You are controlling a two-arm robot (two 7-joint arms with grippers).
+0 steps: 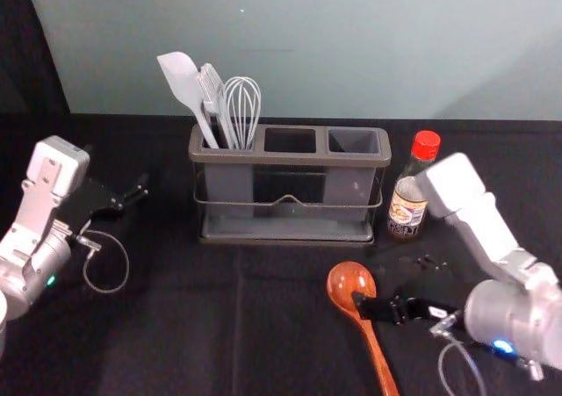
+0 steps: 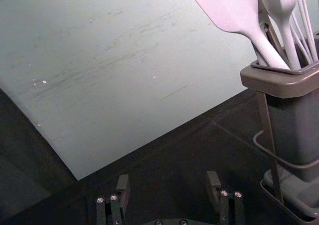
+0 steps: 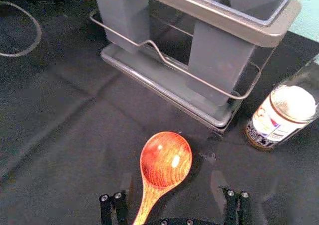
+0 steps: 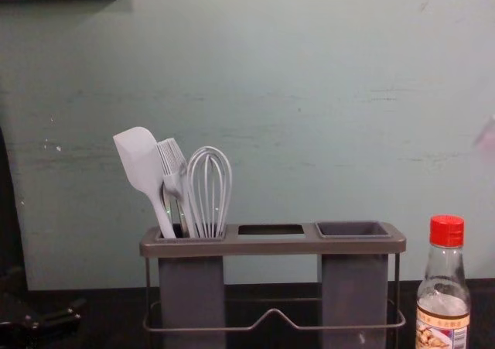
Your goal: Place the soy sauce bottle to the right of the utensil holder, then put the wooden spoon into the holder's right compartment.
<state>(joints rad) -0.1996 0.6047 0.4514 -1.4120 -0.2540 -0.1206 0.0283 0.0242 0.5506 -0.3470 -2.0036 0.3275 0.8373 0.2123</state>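
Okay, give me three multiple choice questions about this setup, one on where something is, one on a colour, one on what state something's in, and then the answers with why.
1. Where does the soy sauce bottle stand relative to the utensil holder?
A) To its left
B) In its middle compartment
C) To its right

2. What colour is the bottle's cap?
A) Red
B) Green
C) Yellow

3. In what state is the right gripper, by the wooden spoon?
A) Shut on the bottle
B) Open
C) Shut on the spoon

Key:
1. C: the head and chest views both show the bottle past the holder's right end.
2. A: the chest view shows a red cap on the bottle.
3. B: in the right wrist view its fingers stand well apart, with the spoon's handle showing between them.
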